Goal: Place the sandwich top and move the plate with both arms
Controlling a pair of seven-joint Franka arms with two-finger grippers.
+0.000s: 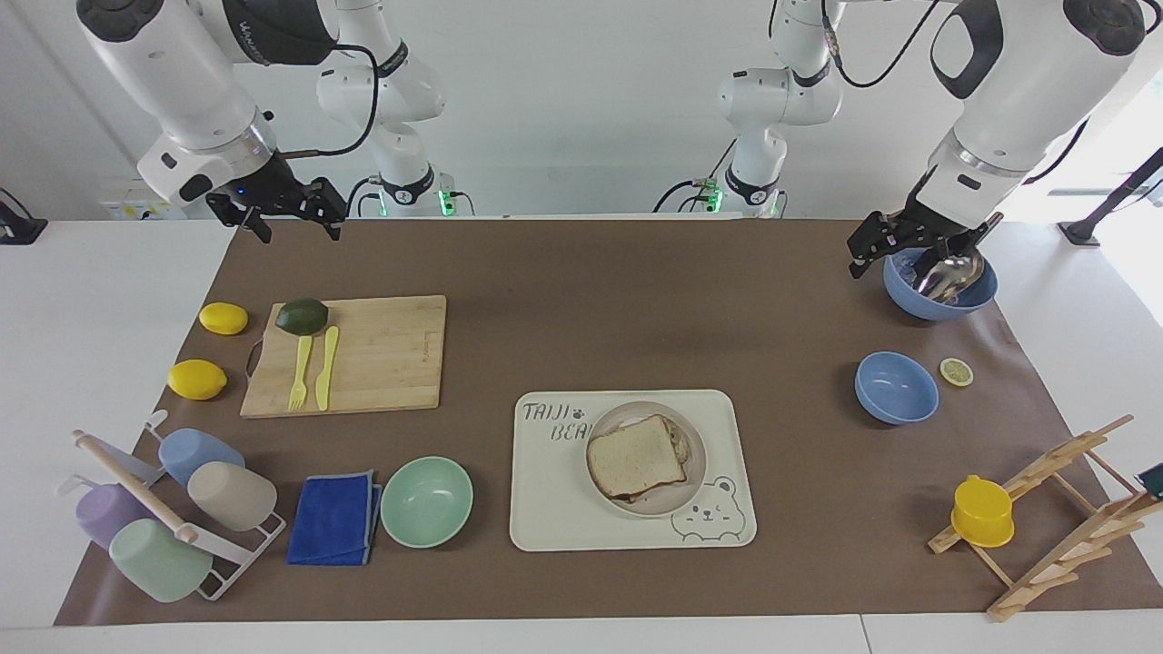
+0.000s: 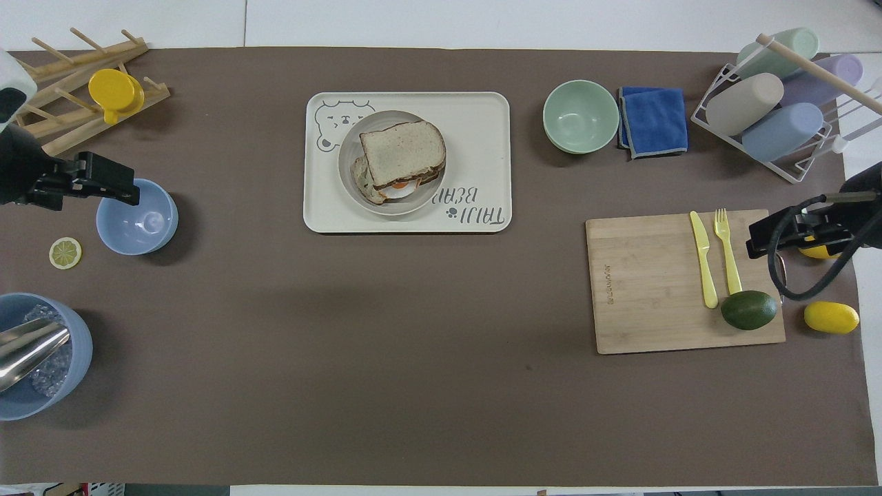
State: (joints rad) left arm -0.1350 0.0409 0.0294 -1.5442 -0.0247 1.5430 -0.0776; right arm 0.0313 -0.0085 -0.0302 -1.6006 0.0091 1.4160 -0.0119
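Observation:
The sandwich top [image 1: 636, 454], a plain light brown bread slice, lies on the egg toast on the round beige-grey plate [image 1: 618, 416]. It also shows in the overhead view [image 2: 402, 143], with the plate [image 2: 413, 205] under it. The plate sits on the bear-print tray. My left gripper [image 1: 883, 254] is open and empty, raised beside the small blue bowl, well apart from the plate; it shows in the overhead view [image 2: 103, 182] too. My right gripper [image 1: 300, 222] is open and empty and waits in the air near the cutting board [image 2: 775, 238].
The cream tray [image 1: 545, 518] holds the plate. A mint bowl [image 1: 426, 501], a blue cloth [image 1: 334, 520] and a cup rack [image 1: 164, 518] stand toward the right arm's end. A small blue bowl [image 1: 897, 389], the scoop bowl [image 1: 940, 289] and a wooden rack [image 1: 1063, 509] stand toward the left arm's end.

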